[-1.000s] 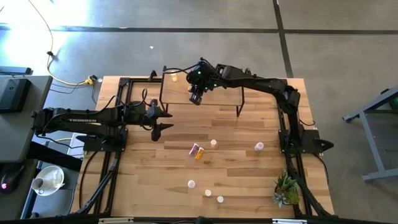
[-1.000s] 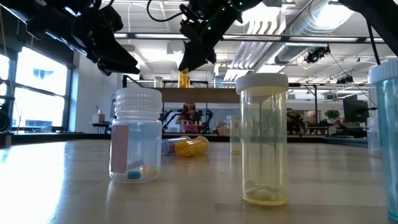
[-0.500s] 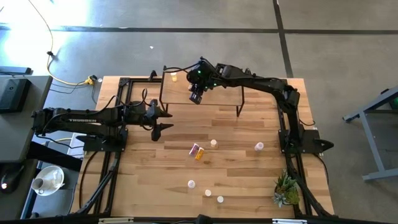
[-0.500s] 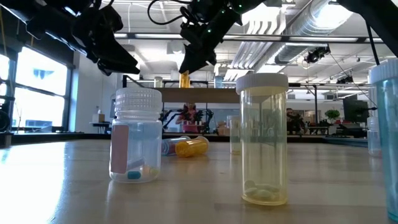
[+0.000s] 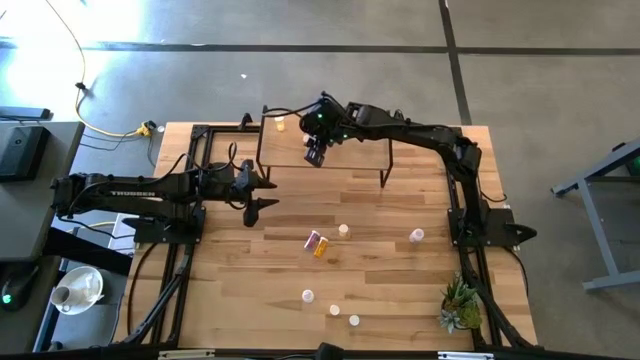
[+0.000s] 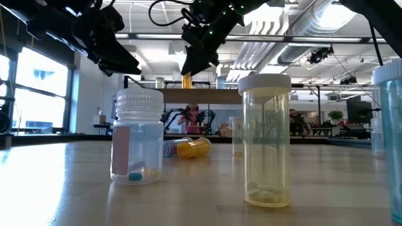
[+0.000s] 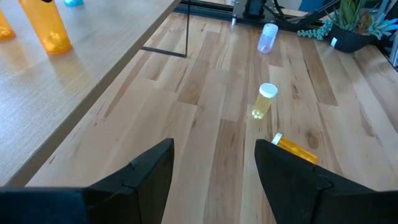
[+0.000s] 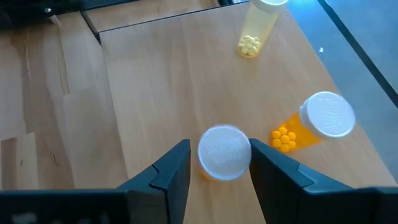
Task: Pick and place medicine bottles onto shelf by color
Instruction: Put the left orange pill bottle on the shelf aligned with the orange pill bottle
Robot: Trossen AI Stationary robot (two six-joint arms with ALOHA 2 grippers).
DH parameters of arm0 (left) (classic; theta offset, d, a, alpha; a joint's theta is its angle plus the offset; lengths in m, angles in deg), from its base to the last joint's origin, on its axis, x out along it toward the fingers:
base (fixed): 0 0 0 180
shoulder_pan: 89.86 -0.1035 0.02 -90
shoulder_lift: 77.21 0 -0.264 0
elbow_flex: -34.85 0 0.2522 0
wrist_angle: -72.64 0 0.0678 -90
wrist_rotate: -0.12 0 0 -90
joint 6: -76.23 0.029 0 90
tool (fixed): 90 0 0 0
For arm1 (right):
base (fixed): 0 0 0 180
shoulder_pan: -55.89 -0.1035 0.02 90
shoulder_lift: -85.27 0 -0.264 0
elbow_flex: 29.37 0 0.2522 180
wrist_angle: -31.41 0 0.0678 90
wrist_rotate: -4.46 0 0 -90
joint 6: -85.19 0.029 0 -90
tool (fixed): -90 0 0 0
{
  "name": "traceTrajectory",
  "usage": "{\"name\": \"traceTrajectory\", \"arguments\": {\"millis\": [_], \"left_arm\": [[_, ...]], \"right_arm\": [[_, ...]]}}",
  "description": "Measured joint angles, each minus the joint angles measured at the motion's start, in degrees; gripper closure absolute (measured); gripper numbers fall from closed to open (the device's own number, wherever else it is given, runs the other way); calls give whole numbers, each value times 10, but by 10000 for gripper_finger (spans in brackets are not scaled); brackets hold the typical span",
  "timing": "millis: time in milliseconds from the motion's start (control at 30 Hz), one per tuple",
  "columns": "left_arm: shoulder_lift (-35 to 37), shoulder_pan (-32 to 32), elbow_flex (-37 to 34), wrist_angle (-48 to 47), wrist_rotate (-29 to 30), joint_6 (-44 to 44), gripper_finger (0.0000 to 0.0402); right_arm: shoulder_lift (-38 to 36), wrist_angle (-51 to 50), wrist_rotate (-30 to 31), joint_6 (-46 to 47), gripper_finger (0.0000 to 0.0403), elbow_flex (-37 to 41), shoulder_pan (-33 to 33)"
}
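Observation:
The shelf point(image 5: 320, 140) stands on thin black legs at the table's far side. My right gripper point(image 8: 221, 149) hangs over its board point(image 8: 137, 87), open. An orange medicine bottle with a white cap point(image 8: 224, 152) stands upright on the board between the fingers, with a gap showing at one finger. The low view shows that bottle point(image 6: 186, 80) just below the gripper point(image 6: 196, 61). Another orange bottle point(image 8: 317, 121) and a yellowish bottle point(image 8: 256, 25) stand on the board nearby. My left gripper point(image 5: 262, 190) waits open beside the shelf's left end.
Several bottles remain on the tabletop: an orange and a pink one lying together point(image 5: 317, 243), others at mid-table point(image 5: 343, 231) point(image 5: 416, 236) and near the front point(image 5: 335, 310). A small potted plant point(image 5: 460, 305) sits at the near right corner.
My right gripper has opened over the shelf and let go of the orange bottle, which stays standing on the board. The arm itself has hardly moved.

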Motion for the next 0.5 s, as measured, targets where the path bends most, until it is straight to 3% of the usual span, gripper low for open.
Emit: {"name": "traceTrajectory", "arguments": {"millis": [500], "left_arm": [[0, 0, 0, -17, 0, 0, 186]], "right_arm": [[0, 3, 2, -10, 251, 0, 1]]}}
